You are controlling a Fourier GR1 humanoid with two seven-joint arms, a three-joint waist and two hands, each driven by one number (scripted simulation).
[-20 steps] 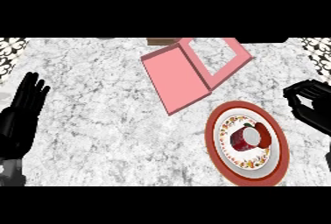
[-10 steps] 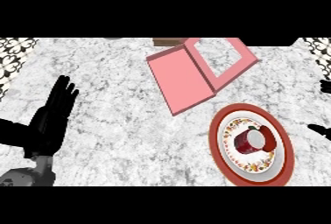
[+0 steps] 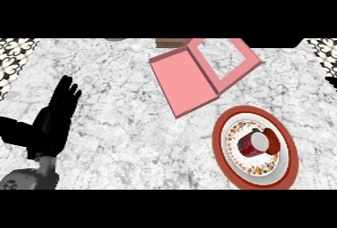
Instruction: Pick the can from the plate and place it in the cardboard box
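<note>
A red can [image 3: 254, 144] with a pale top lies on its side in the middle of a white patterned plate [image 3: 230, 156] with a red rim, at the lower right of the marble counter. Up and to the left of the plate sits the pink cardboard box [image 3: 220, 80], open, with its flat lid [image 3: 182, 84] spread to the right. My left hand [image 3: 52, 118] stands open at the far left, fingers pointing up, well away from both. Only a dark sliver of my right hand [image 3: 331, 83] shows at the right edge, above the plate.
A brown object [image 3: 172, 43] lies just behind the box at the counter's far edge, and a grey one [image 3: 116, 39] peeks in left of it. Patterned floor tiles [image 3: 14, 53] fill the top corners. Bare marble [image 3: 125, 133] spans the stretch between my left hand and the plate.
My left hand has come further into view at the left, still open. My right hand has slid out to the right edge. The box and plate sit further right in the view.
</note>
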